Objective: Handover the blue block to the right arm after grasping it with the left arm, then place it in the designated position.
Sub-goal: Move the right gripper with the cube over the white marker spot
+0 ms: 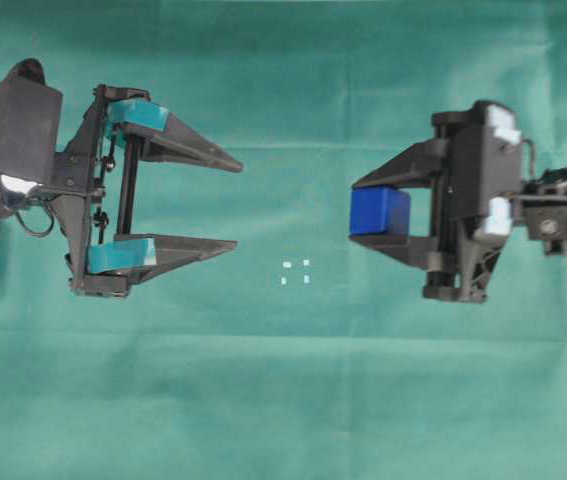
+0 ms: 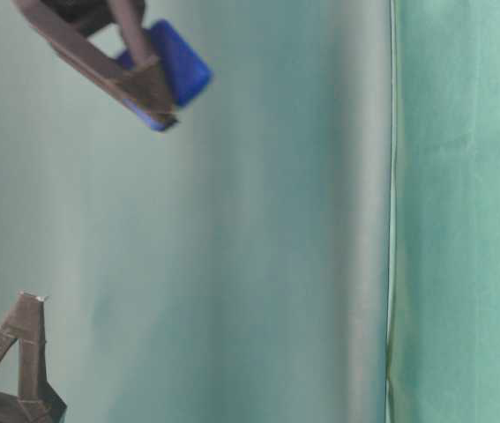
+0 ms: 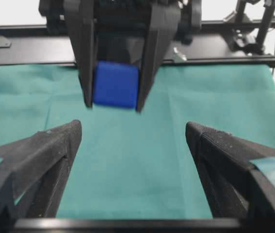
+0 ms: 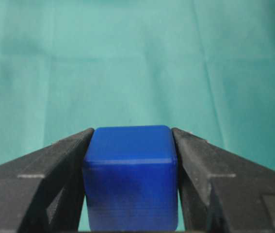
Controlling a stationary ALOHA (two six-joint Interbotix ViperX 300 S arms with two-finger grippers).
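The blue block (image 1: 379, 211) sits clamped between the 2 plain black fingers of the right gripper (image 1: 355, 211), near their tips, on the right half of the overhead view and raised above the green cloth (image 1: 283, 400) rather than resting on it. From the right wrist camera the block (image 4: 130, 177) fills the gap between both fingers (image 4: 45, 184), which press flat against its 2 opposite sides, with only cloth visible beyond it. The right arm (image 1: 483, 215), black with small white patches on its body, reaches in from the right edge with its fingers pointing toward the middle of the table. The left arm (image 1: 33, 150) is on the left side, well apart from the block, and the left gripper (image 1: 239, 204) stands wide with nothing between its teal-banded fingers (image 1: 178, 150); its tips point toward the right gripper across a stretch of bare cloth. In the left wrist view the 2 spread fingertips (image 3: 55, 145) frame the scene, and straight ahead the block (image 3: 115, 84) hangs in the other gripper's grasp above the cloth. In the table-level view the block (image 2: 175, 62) appears near the top left, tilted, held by dark fingers. 4 small white marks (image 1: 295, 272) forming a little square lie on the cloth between the 2 grippers, slightly below the line joining them, and the block is not on them.
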